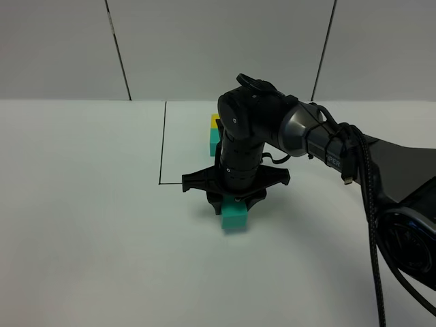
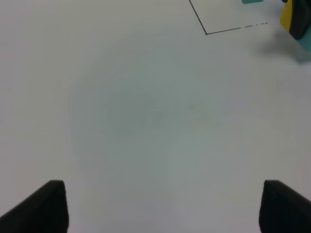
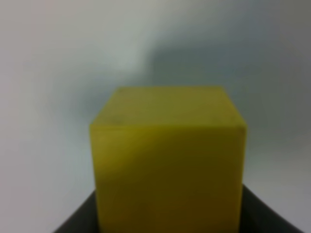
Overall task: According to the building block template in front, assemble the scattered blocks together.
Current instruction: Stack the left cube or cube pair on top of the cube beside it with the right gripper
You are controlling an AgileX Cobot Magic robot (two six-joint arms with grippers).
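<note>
1. Since the small matte yellow cube (image 3: 167, 160) fills the right wrist view with dark jaws at both its lower corners, the right gripper (image 1: 235, 199) looks clenched on it, directly above the matte teal green cube (image 1: 234, 216) on the white tabletop (image 1: 82, 204).
2. Lower it slowly, edges squared to the teal cube, so the pair matches the yellow-and-teal template row (image 1: 214, 135) inside the thin black outline (image 1: 163, 143) (partly hidden by the arm).
3. Release only once it is seated.
4. Leave the left gripper (image 2: 160, 206) parked, jaws spread over bare tabletop.
</note>
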